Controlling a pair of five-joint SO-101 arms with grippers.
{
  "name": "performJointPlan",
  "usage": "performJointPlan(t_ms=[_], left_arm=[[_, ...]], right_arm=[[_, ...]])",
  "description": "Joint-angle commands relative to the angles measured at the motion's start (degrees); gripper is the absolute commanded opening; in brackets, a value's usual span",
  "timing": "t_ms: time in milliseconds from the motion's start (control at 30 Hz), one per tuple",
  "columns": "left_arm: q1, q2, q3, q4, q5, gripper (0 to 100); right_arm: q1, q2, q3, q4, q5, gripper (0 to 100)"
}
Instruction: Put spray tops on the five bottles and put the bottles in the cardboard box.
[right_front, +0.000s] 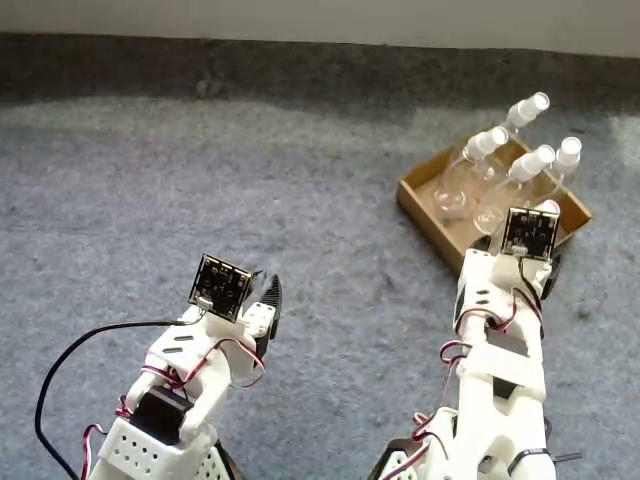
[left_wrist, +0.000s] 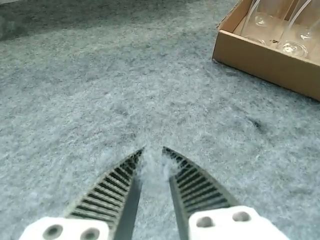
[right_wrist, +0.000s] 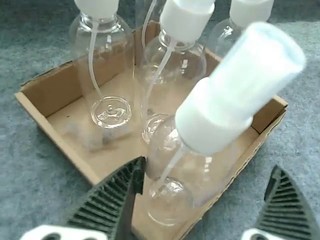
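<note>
Right gripper (right_wrist: 207, 166) wide apart, flanking tilted bottle (right_wrist: 215, 120) at box (right_wrist: 45, 97) edge; left gripper (left_wrist: 153, 149) barely apart over bare tabletop (left_wrist: 75, 75).

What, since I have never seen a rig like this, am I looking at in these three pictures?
These are two small robot arms working on a grey carpet. The high view comes from a fixed camera looking down on both arms. The other two pictures come from cameras mounted on each arm's wrist, so the dark ribbed prongs in them are that arm's own gripper. The left gripper is over bare carpet with a narrow gap between its fingers and holds nothing. The right gripper is wide open at the cardboard box, with one finger on either side of the nearest bottle, not closed on it. Clear bottles with white spray tops stand in the box, and the nearest one leans.
</note>
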Motion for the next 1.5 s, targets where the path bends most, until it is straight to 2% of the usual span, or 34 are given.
performJointPlan(t_ms=[0, 433, 667, 800, 967, 1100, 1300, 1467], left_arm=[[-0.75, 0.13, 1.27, 0.18, -0.26, 0], [-1.71, -0.04, 1.27, 0.18, -0.26, 0], [-17.80, -0.22, -6.99, 2.55, 0.00, 0], [-20.53, -0.22, -11.65, 9.32, -0.18, 0], [-21.58, -0.22, -11.65, 11.08, -0.26, 0], [-24.57, -0.22, -6.99, 13.36, -0.26, 0], [-27.65, -0.22, -0.48, 13.36, -0.26, 0], [-27.30, -0.13, 1.19, 15.12, -0.26, 0]], right_arm=[[-0.66, -4.18, -6.11, 6.46, -0.35, 32.8], [-0.66, -27.47, -14.29, 32.48, -0.18, 32.5], [-0.75, -33.80, -21.05, 44.79, -0.18, 32.0], [-5.93, -35.82, -26.24, 52.88, -0.18, 24.6], [-16.04, -39.34, -32.13, 62.90, -0.18, 17.5], [-21.32, -43.12, -34.51, 67.91, -0.18, 12.7], [-23.08, -48.22, -34.68, 69.41, -0.18, 0.2], [-23.08, -52.44, -32.13, 71.08, -0.18, 0.5]])
